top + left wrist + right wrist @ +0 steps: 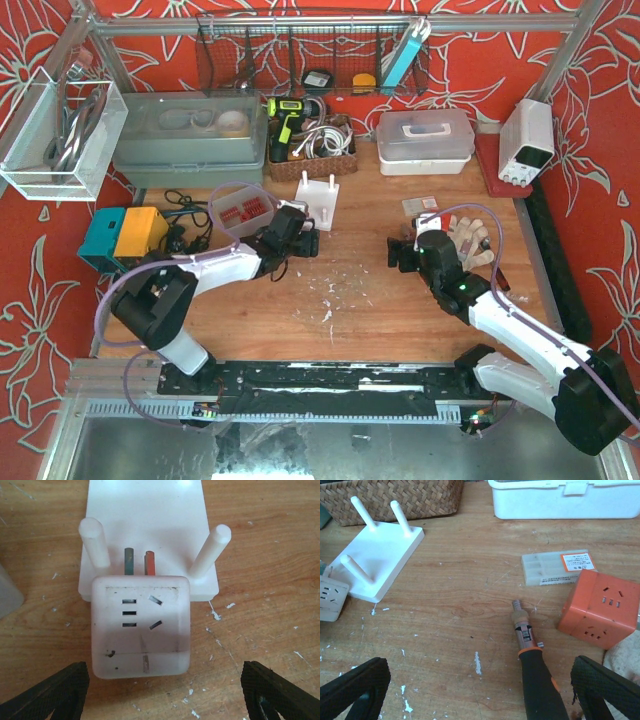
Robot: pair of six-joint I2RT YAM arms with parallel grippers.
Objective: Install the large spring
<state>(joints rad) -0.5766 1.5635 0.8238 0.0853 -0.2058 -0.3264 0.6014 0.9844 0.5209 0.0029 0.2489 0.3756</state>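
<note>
Red springs show in the clear bin by my left arm. The white peg board [320, 200] stands at the table's middle back, with upright white pegs [94, 541]; it also shows in the right wrist view [382, 555]. A white socket cube [140, 630] lies against its near edge, with a teal and a red rod [149, 562] behind it. My left gripper [295, 235] is open and empty, its fingertips [50, 695] wide apart just short of the cube. My right gripper [403, 252] is open and empty, above a black-and-orange screwdriver [535, 670].
An orange socket cube [600, 607] and a small clear parts box [557, 567] lie right of the screwdriver. A wicker basket [312, 145], a white lidded box [425, 140] and a grey bin [190, 135] line the back. Gloves [470, 240] lie at the right.
</note>
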